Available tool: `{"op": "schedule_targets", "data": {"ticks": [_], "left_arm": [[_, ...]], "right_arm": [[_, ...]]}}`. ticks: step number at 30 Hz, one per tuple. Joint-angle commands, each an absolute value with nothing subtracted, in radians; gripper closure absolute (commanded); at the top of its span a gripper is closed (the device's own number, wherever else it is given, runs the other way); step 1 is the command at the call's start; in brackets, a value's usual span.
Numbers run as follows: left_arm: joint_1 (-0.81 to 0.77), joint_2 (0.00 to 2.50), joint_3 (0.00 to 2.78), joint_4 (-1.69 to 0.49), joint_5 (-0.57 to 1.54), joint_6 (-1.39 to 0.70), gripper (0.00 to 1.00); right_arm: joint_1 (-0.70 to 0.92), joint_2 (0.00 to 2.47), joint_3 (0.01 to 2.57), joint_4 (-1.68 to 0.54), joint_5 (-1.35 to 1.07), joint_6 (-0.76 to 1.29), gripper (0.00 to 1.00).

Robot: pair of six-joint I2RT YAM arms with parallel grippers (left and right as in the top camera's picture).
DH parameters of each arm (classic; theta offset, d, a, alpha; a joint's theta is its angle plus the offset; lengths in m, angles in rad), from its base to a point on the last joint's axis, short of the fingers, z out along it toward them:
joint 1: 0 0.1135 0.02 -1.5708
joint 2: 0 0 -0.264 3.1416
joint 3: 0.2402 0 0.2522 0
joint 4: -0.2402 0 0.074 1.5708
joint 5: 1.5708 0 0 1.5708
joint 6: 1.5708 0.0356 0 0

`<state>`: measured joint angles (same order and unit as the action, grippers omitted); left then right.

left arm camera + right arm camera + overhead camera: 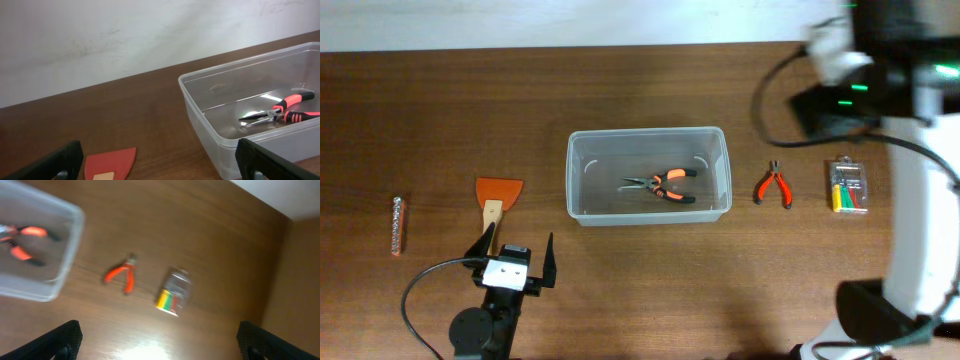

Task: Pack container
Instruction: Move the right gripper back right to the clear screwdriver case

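Container (pixel 645 132) held orange-handled long-nose pliers (pixel 662 185). L gripper (pixel 515 250) jaws wide apart, empty; R gripper (pixel 157 332) same. Bit case (pixel 849 187) print prob. too blurred to read.

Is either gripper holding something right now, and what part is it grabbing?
No, nothing is held. The left gripper is open and empty by the orange scraper. The right gripper is open and empty too.
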<state>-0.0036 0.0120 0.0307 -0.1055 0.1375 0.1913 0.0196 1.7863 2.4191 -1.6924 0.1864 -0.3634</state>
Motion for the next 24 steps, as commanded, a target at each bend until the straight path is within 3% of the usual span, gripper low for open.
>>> {"op": "schedule_targets", "data": {"ticks": [1, 4, 11, 24], "left_arm": [[-0.007, 0.006, 0.026, -0.106, 0.133, 0.204, 0.01], [-0.007, 0.006, 0.026, -0.106, 0.134, 0.204, 0.01], [-0.007, 0.006, 0.026, -0.106, 0.134, 0.204, 0.01], [-0.007, 0.006, 0.026, -0.106, 0.133, 0.204, 0.01]], "right_arm": [[-0.112, 1.755, 2.433, -1.691, 0.145, -0.346, 0.01], [-0.271, 1.763, 2.392, -1.673, 0.045, -0.345, 0.01], [-0.422, 1.771, 2.128, -1.51, -0.02, -0.347, 0.01], [-0.44, 1.787, 1.755, -1.243, -0.011, -0.345, 0.01]]}}
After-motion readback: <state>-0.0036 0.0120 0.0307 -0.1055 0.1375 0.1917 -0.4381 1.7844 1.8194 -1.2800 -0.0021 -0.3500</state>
